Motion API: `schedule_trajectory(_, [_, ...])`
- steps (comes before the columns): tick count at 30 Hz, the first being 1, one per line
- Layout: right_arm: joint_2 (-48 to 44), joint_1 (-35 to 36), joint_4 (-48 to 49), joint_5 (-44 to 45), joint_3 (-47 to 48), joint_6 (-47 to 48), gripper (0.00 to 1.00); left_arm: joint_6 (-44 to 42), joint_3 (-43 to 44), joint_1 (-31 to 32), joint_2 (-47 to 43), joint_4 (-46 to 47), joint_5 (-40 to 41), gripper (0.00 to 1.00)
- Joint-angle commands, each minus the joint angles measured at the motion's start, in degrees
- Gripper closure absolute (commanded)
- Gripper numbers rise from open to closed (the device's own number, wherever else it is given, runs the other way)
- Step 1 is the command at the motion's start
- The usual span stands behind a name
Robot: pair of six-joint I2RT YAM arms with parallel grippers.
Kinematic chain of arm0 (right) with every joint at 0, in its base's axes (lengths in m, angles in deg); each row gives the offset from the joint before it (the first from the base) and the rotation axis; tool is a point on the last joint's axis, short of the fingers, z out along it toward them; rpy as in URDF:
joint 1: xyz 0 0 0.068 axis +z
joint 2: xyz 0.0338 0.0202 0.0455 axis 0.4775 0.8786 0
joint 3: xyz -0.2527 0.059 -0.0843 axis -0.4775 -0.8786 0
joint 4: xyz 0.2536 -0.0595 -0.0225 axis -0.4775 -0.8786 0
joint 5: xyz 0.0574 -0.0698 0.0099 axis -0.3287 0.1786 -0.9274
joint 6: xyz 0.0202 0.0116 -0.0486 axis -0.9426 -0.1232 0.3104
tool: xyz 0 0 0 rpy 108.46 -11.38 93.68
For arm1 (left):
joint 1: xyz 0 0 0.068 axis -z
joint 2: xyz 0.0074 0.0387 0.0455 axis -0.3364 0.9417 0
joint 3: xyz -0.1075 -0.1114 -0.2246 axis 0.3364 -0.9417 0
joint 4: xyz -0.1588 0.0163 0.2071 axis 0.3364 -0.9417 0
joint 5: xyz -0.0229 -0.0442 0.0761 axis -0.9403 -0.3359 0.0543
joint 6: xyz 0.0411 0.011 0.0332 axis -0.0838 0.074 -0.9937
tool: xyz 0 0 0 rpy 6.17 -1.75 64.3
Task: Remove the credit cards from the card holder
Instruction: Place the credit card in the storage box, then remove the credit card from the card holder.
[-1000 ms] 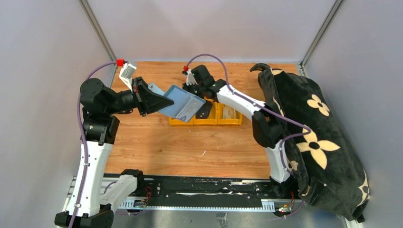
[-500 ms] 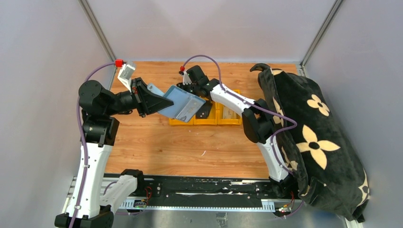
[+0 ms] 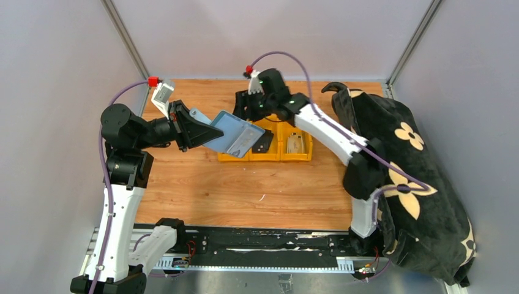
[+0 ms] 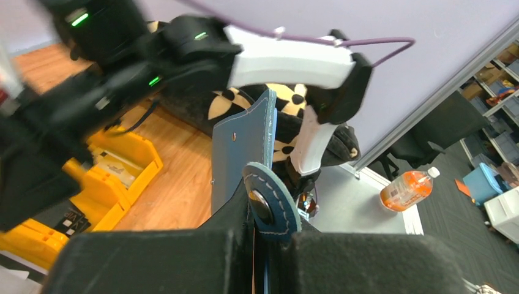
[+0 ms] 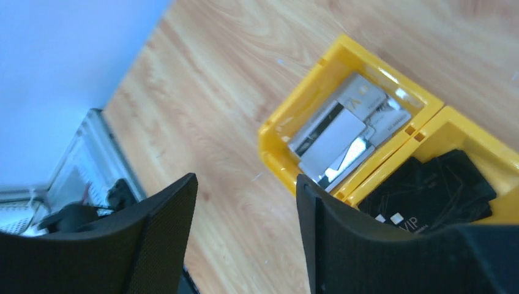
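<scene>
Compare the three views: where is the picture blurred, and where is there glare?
Top external: sharp, evenly lit. Left wrist: the black-and-white right arm is motion-smeared; the flat slate-blue card holder is crisp. Right wrist: soft overall, glare on pale cards in a yellow plastic bin.

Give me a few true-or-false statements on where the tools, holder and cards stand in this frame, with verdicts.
1. The left tool is shut on the card holder, held above the table. True.
2. The right tool grips a card. False: it is open and empty.
3. Dark cards lie in a yellow bin. True.
4. The flowered blanket lies on the robot's left side. False: it lies on the robot's right side.
</scene>
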Motion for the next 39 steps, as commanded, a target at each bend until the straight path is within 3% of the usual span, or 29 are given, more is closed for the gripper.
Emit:
schedule_trajectory(1, [-17.0,-4.1,11.1,-10.2,-10.3,-1.9,0.31,0.8,0.8,-0.3,-1.0,1.6,-1.8,1.00])
schedule_trajectory(3, [-25.5,-6.4,21.9,-15.2,-19.5,-5.6,0.26,1.1,0.6,-0.3,-1.1,1.6,-2.3,1.00])
schedule_trajectory(7, [-34.4,-9.9,39.5,-27.6,-28.6,-16.8,0.22,1.6,-0.2,-0.3,-1.6,1.8,-3.6,1.00])
schedule_trajectory(12, [-37.8,-8.2,54.1,-37.0,-33.6,-24.9,0.21,1.4,-0.1,-0.3,-1.5,1.9,-4.2,1.00])
schedule_trajectory(17, [-38.3,-5.1,65.3,-40.1,-37.1,-29.8,0.21,-0.5,-0.1,-0.3,-0.8,0.7,-3.9,1.00])
schedule_trajectory(20, [-37.2,-1.6,62.2,-41.1,-34.8,-27.0,0.25,-1.9,0.1,-0.3,0.1,-0.4,-3.7,1.00])
schedule_trajectory(24, [-36.5,1.3,55.4,-40.8,-32.0,-22.0,0.36,-12.7,3.0,-0.3,1.4,-11.1,-1.6,1.00])
schedule_trajectory(30, [-36.1,3.0,47.5,-38.1,-30.5,-17.1,0.67,-27.3,6.1,-0.3,1.8,-20.3,7.0,1.00])
schedule_trajectory(34, [-35.3,4.6,36.6,-33.6,-27.5,-10.8,0.70,-30.4,6.0,-0.2,0.9,-20.1,11.8,1.00])
schedule_trajectory(39, [-32.3,6.9,28.6,-29.1,-22.2,-5.1,0.58,-33.0,5.4,1.3,-0.2,-20.2,14.0,1.00])
